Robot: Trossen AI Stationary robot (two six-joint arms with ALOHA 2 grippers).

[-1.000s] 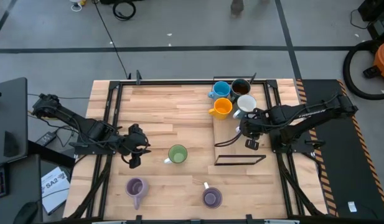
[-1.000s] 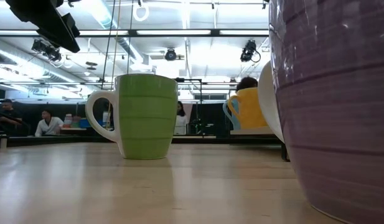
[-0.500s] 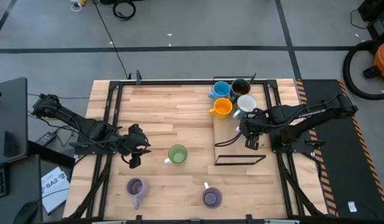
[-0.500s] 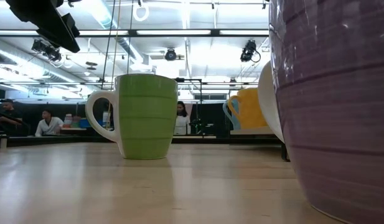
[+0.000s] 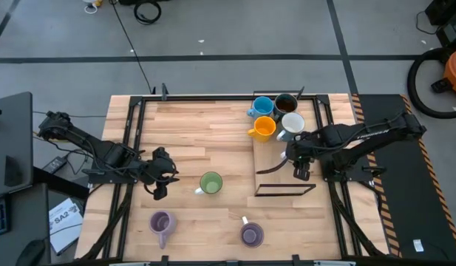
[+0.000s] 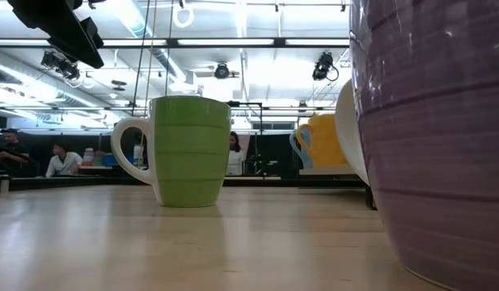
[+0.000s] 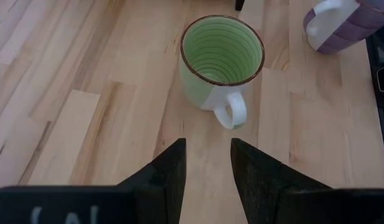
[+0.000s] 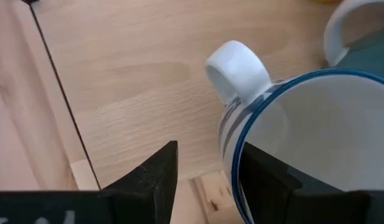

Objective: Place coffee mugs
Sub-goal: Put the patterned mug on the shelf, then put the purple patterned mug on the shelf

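Note:
Blue (image 5: 262, 106), dark brown (image 5: 285, 102), orange-yellow (image 5: 264, 128) and white (image 5: 292, 124) coffee mugs stand upright together at the table's far right. My right gripper (image 8: 207, 152) points steeply down, open, just above the white mug's blue rim (image 8: 241, 134), beside its handle (image 8: 238, 68). The green mug (image 5: 211, 182) stands mid-table, its handle (image 7: 232, 112) turned to my left gripper (image 7: 207, 146). That gripper hangs open a short way to its left (image 5: 167, 177). Two purple mugs (image 5: 162, 222) (image 5: 250, 235) stand near the front edge. My right gripper stands open at the white mug's wall (image 8: 232, 143) next to the handle. One finger (image 8: 263, 177) covers the wall below the rim, so I cannot tell whether it touches. The mug stands upright on its base.
A black wire frame (image 5: 285, 190) edges a raised wooden board (image 5: 276, 166) below the mug cluster. Black rails (image 5: 135, 140) run along the table's sides. Bare wood (image 5: 205, 125) lies between the arms. People sit in the room behind (image 6: 63, 162).
My right gripper has opened wider over the white mug and its hand has tipped slightly. The mug stays upright where it was. My left arm and the other mugs have kept still.

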